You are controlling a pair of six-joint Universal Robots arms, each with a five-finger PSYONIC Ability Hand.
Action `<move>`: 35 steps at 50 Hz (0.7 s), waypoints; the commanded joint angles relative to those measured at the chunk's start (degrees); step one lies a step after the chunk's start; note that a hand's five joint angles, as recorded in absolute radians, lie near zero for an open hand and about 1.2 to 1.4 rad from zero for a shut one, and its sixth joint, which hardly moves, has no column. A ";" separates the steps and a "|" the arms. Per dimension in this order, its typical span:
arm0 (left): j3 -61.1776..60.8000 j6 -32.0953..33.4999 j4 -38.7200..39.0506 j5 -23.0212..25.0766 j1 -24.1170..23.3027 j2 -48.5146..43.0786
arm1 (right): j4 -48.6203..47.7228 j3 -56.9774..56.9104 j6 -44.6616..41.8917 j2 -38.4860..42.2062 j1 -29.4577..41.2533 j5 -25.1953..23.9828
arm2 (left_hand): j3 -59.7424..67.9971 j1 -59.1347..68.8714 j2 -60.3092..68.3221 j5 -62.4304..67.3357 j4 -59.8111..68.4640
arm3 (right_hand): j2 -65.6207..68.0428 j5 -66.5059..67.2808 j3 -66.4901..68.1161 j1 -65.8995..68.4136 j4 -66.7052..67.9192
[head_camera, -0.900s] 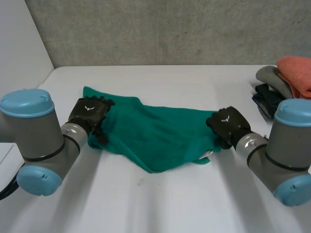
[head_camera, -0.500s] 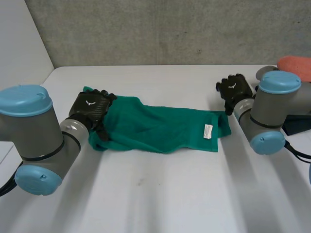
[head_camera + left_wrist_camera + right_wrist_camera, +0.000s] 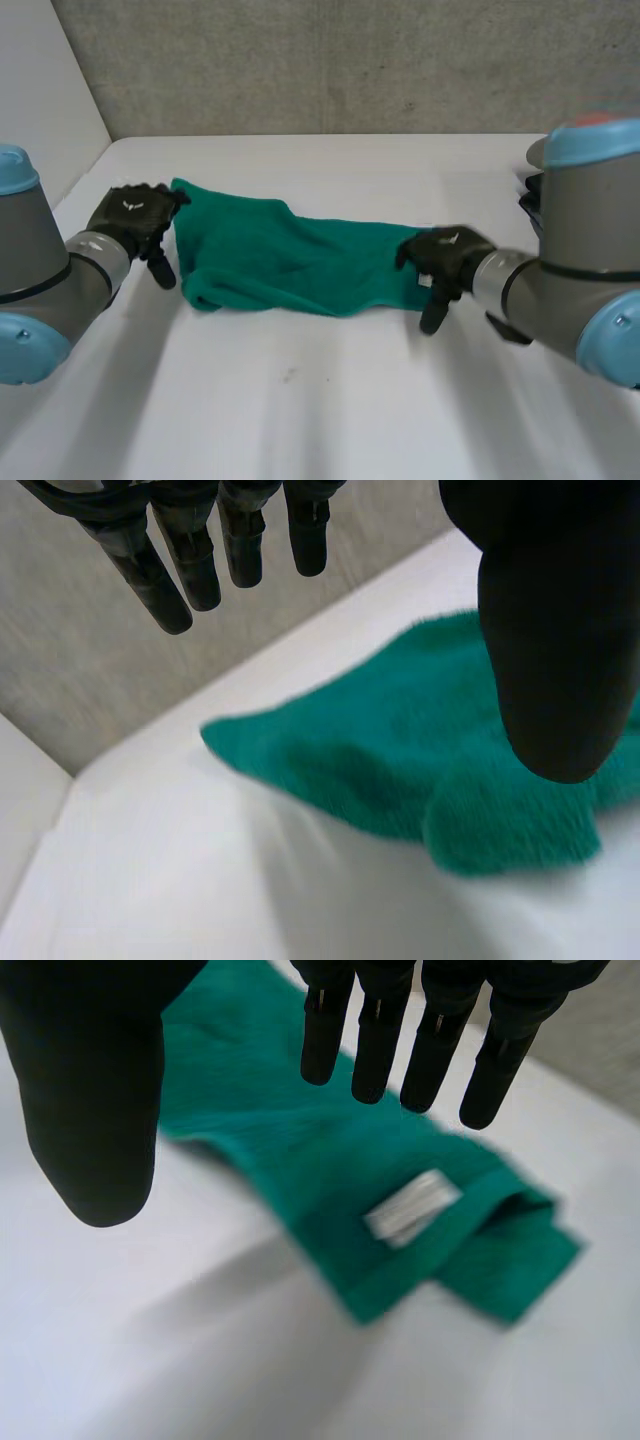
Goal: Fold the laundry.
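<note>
A green towel lies folded into a long strip across the white table. My left hand hovers just off the towel's left end, fingers straight and apart, holding nothing. In the left wrist view the towel lies beyond the fingers and beside the thumb. My right hand is over the towel's right end, open too. The right wrist view shows the towel's folded corner with a white label under the straight fingers, clear of them.
A pile of folded laundry in grey, dark and orange sits at the table's far right, partly behind my right arm. A concrete wall runs along the back edge.
My left hand has let go of the towel's left end and drawn away to the left. My right hand moved a little inward from just past the towel to the towel's right end.
</note>
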 commanded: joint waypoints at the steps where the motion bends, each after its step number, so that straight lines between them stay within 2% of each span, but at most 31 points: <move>1: 2.48 3.93 -6.26 1.45 1.97 -5.07 | -12.30 2.57 -0.94 6.32 2.76 1.39 | -2.08 -1.21 -1.74 -2.86 -1.54 | 5.63 4.57 5.51 5.35 4.97; 10: 7.05 4.64 -11.19 4.44 2.32 -10.96 | -28.03 1.26 -6.12 13.17 4.43 3.32 | -2.08 -1.21 -1.74 -2.86 -1.54 | 6.80 5.74 6.68 6.52 6.14; 14: 9.16 4.20 -11.80 3.74 2.14 -13.24 | -30.85 -0.32 -7.27 15.72 4.96 3.59 | -2.08 -1.21 -1.74 -2.86 -1.54 | 9.32 8.26 9.20 9.04 8.66; 22: 13.20 2.44 -14.44 2.42 1.09 -16.67 | -34.98 -3.04 -8.94 18.54 5.49 4.64 | 7.38 8.25 7.71 6.59 7.92 | 21.43 20.37 21.31 21.14 20.76; 29: 16.19 -0.54 -15.76 2.51 -0.58 -18.44 | -35.88 -7.79 -9.30 21.88 5.22 6.57 | 13.93 14.80 14.27 13.15 14.47 | 21.78 20.72 21.66 21.50 21.12; 32: 17.51 -2.21 -15.85 2.24 -1.28 -19.23 | -34.82 -9.64 -8.86 23.02 5.22 7.19 | 25.18 26.05 25.52 24.40 25.72 | 24.12 23.06 24.01 23.84 23.46; 35: 19.27 -3.62 -15.85 1.63 -1.72 -20.54 | -34.12 -11.48 -7.98 24.52 5.05 7.37 | 44.16 45.03 44.50 43.38 44.70 | 30.50 29.44 30.38 30.22 29.84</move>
